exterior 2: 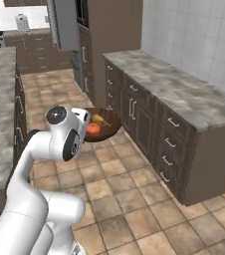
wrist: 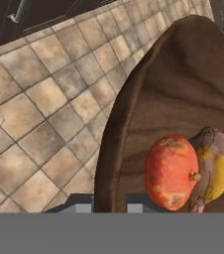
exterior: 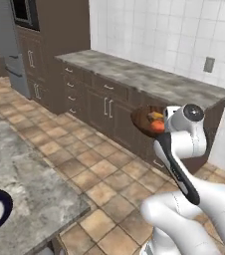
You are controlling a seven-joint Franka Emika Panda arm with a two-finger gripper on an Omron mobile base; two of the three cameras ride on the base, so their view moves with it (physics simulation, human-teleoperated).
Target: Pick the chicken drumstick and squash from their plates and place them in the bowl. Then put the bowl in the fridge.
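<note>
While clamped at its rim, bowl [wrist: 183, 94] in end effector [wrist: 109, 204].

My two base views look forward and down over the arm from behind, one from its left and one from its right, and both take in the tiled floor [exterior: 84, 164], the long tabletop [exterior 2: 184, 94] and the carried bowl [exterior: 143, 121]. My hand view sits close over the bowl's rim, facing the floor.
</note>
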